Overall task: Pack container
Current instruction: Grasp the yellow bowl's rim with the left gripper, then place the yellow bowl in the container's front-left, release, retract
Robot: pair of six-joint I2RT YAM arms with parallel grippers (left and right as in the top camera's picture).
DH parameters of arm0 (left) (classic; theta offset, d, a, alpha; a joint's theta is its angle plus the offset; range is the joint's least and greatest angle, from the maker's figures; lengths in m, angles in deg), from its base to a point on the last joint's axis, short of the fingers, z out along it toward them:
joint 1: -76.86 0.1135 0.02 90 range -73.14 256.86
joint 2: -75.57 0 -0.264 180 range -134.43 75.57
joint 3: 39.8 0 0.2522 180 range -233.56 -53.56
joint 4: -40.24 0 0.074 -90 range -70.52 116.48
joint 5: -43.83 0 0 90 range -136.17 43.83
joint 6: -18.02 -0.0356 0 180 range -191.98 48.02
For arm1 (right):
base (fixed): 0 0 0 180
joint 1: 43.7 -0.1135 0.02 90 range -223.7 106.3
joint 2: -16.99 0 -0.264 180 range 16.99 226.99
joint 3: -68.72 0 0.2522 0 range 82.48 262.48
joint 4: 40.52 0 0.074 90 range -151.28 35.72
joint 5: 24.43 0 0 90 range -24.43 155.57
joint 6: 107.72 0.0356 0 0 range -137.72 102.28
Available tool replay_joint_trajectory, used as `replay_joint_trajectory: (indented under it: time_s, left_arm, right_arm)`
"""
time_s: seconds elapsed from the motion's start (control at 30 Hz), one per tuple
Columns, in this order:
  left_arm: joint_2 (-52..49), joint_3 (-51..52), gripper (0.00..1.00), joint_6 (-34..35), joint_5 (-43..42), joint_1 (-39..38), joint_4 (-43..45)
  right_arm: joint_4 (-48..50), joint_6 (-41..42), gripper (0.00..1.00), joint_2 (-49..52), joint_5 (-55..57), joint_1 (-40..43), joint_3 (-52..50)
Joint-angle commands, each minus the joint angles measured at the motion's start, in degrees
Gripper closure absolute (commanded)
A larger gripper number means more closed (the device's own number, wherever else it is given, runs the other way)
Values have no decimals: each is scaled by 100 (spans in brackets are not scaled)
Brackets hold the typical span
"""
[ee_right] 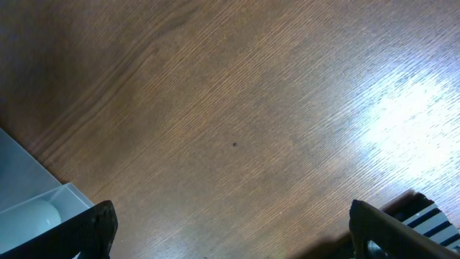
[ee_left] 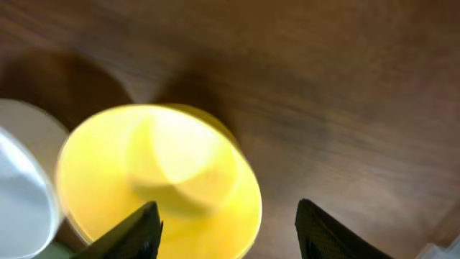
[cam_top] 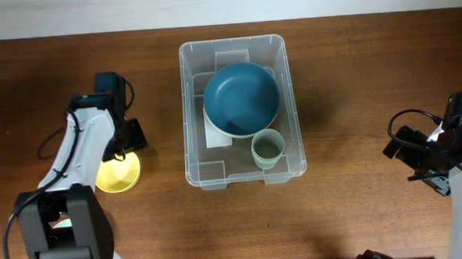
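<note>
Overhead: the container (cam_top: 188, 108) stands on the worktop (cam_top: 354, 77), at centre towards the far edge, between my two arms. Inside it a blue bowl (cam_top: 241, 98) sits upright in the far half, partly over a white label (cam_top: 215, 132) on the base. A small pale green cup (cam_top: 267, 149) stands upright just beside the bowl, near the right front corner. A yellow bowl (cam_top: 118, 173) rests on the worktop well to the left of the container, its far edge under my left arm (cam_top: 87, 140).

Left wrist: my left claw (ee_left: 230, 230) is part open and grips nothing. One finger (ee_left: 136, 234) shows in front of the yellow bowl's rim, the other over bare wood. The view is blurred. A pale shape at the left edge is a white cup.

Right wrist: my right claw (ee_right: 237, 237) is spread wide, with only bare worktop between the fingers (ee_right: 90, 230). A corner of the container shows at lower left.
</note>
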Motion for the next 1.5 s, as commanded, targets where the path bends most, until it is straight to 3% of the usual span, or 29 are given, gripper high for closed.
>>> replay_joint_trajectory:
  time_s: [0.0,0.3,0.37,0.4,0.53,0.8,1.03,1.23,1.47]
  left_arm:
    - [26,470,38,-133,-74,20,341]
    - [26,1344,39,-131,-247,20,883]
    - [26,1386,50,-131,-247,20,874]
    - [26,1386,67,-131,-247,20,868]
    - [26,1386,99,-131,-247,17,870]
    - [37,1084,99,-358,-251,17,809]
    - [330,-835,100,-660,-719,-310,-400]
    - [748,-2382,100,-739,-723,-1447,-1377]
    - [820,-2463,99,-227,-861,-3075,-1554]
  right_arm:
    - [15,-28,1,-4,7,37,-9]
    - [13,-28,1,-4,7,37,-9]
    - [15,-28,1,-4,7,37,-9]
    - [13,-28,1,-4,7,37,-9]
    - [11,-28,1,-4,7,37,-9]
    - [15,-28,1,-4,7,37,-9]
    - [13,-28,1,-4,9,37,-9]
    - [15,-28,1,-4,7,37,-9]
    - [13,-28,1,-4,7,37,-9]
